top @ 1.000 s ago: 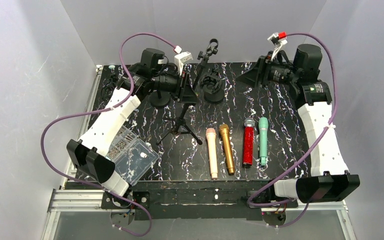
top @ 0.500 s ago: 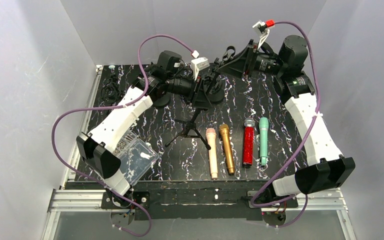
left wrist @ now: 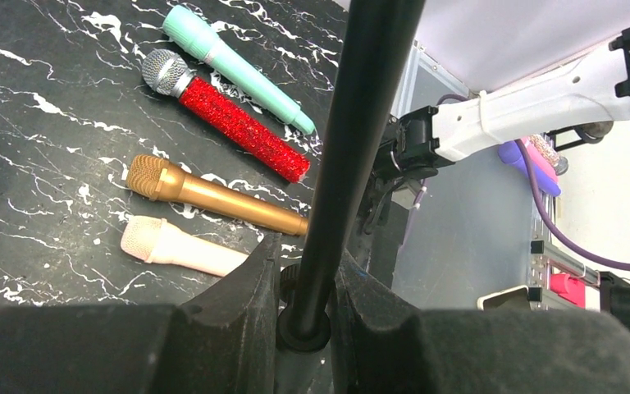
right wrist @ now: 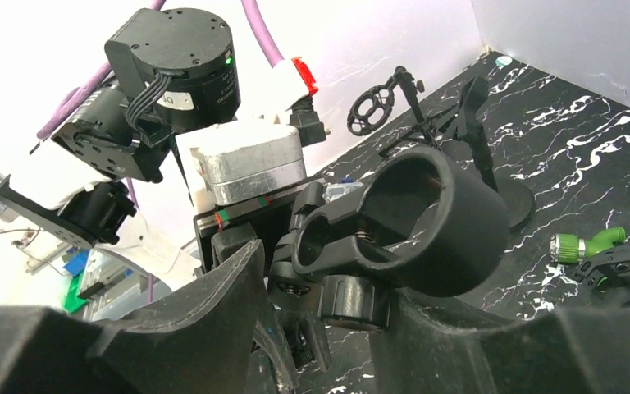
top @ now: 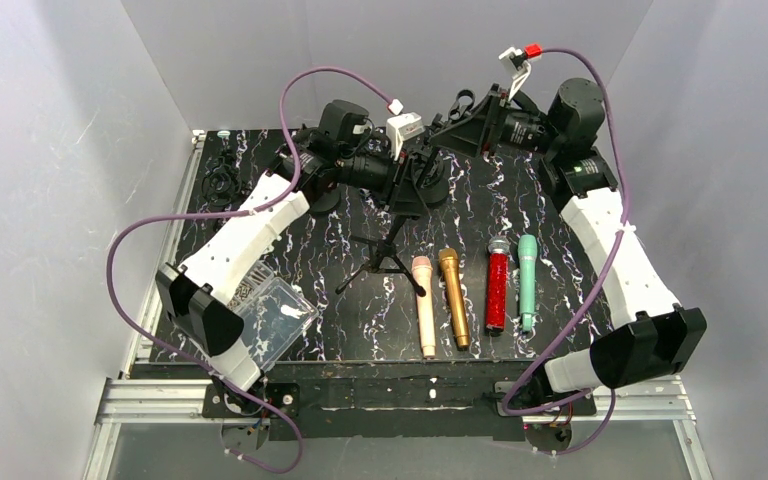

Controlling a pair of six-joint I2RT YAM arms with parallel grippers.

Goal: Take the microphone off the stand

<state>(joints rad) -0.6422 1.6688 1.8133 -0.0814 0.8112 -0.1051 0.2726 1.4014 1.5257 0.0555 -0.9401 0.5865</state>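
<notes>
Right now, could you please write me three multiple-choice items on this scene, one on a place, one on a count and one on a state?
1. Where does the red microphone lie?
A) between the gold microphone and the teal microphone
B) leftmost in the row
C) rightmost in the row

2. How many microphones lie on the table?
A) two
B) four
C) six

3. How is the left hand?
A) shut on the stand's pole
B) wide open, holding nothing
C) out of sight

Answers:
1 A, gold lies on one side of it and teal on the other.
2 B, the top view shows four side by side.
3 A, its wrist view shows it clamped round the pole.
</notes>
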